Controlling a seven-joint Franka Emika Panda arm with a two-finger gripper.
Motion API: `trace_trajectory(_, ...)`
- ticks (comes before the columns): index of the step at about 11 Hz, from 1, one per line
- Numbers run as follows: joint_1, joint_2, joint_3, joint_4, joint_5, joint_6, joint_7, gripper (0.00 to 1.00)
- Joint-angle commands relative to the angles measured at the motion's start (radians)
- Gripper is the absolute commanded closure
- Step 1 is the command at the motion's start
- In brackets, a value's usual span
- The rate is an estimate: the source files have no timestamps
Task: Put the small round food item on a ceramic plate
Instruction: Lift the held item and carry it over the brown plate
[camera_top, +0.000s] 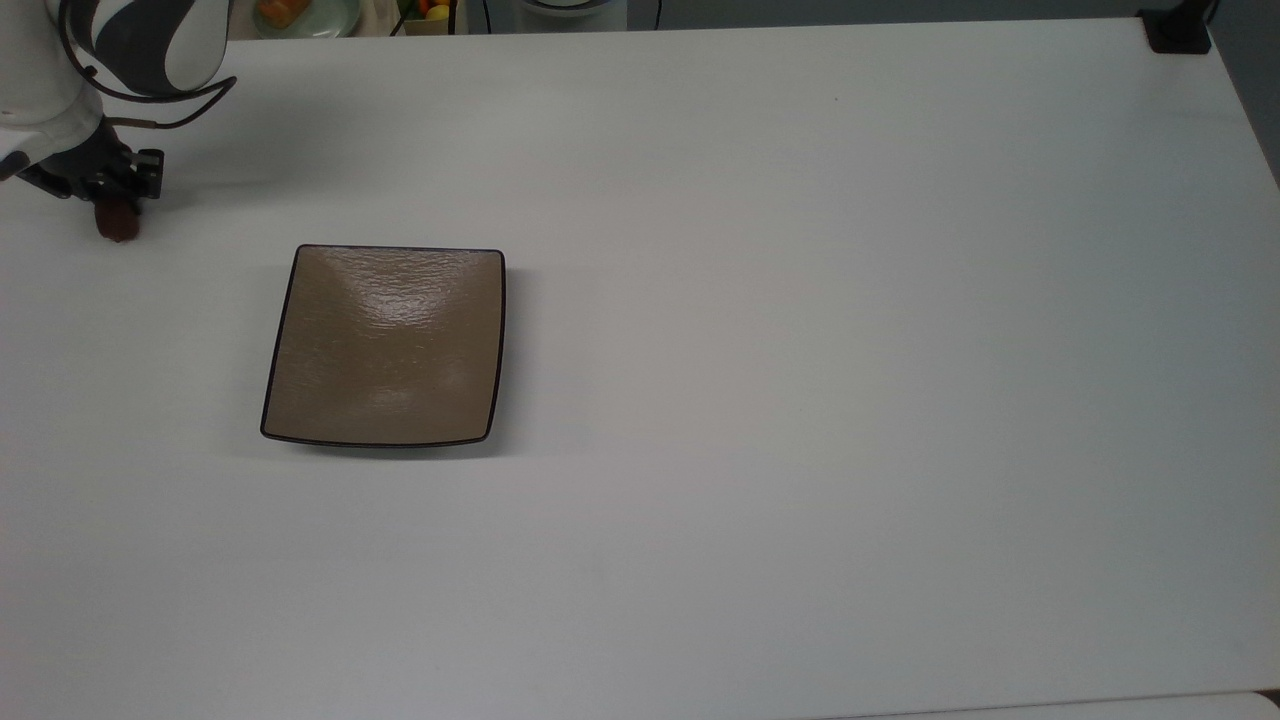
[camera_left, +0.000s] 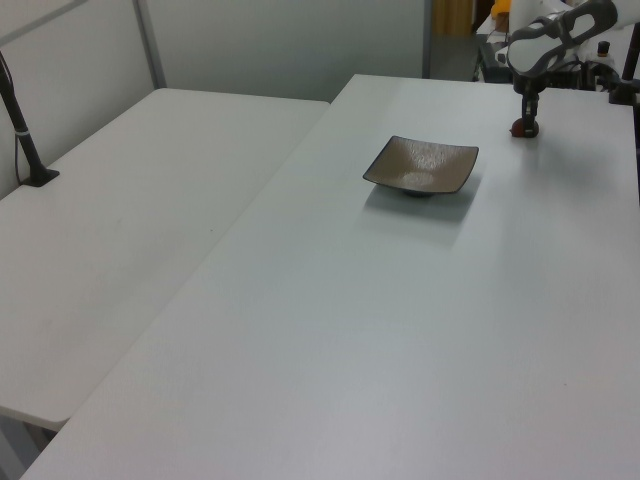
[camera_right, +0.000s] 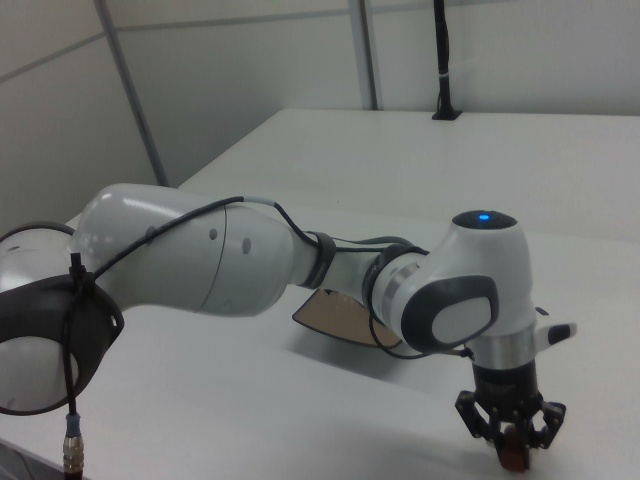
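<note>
One little brown chestnut-like lump (camera_top: 118, 225) is pinched between the fingers of the gripper (camera_top: 112, 212), right at the white table (camera_top: 800, 300), well off toward the top view's left of the square tan plate (camera_top: 385, 345).

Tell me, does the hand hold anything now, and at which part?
Yes: the hand grips the small round food item by its upper sides, low over the table.

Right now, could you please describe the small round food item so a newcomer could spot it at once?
On the white table, look past the square tan plate toward the top view's upper left corner. There, between the gripper fingers, sits the small round food item, dark reddish-brown.
</note>
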Motion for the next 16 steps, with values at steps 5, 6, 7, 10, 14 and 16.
trace_trajectory(5,0.088,-0.237,0.012,0.008,0.000,-0.251,-0.049,0.69)
trace_trajectory(6,0.112,-0.269,0.012,0.008,0.007,-0.288,-0.049,0.69)
trace_trajectory(7,0.137,-0.321,0.012,0.008,0.023,-0.331,-0.045,0.69)
trace_trajectory(10,0.169,-0.401,0.024,0.008,0.121,-0.402,-0.043,0.69)
trace_trajectory(14,0.189,-0.421,0.128,0.044,0.177,-0.457,0.071,0.68)
trace_trajectory(16,0.190,-0.404,0.181,0.049,0.181,-0.441,0.180,0.67)
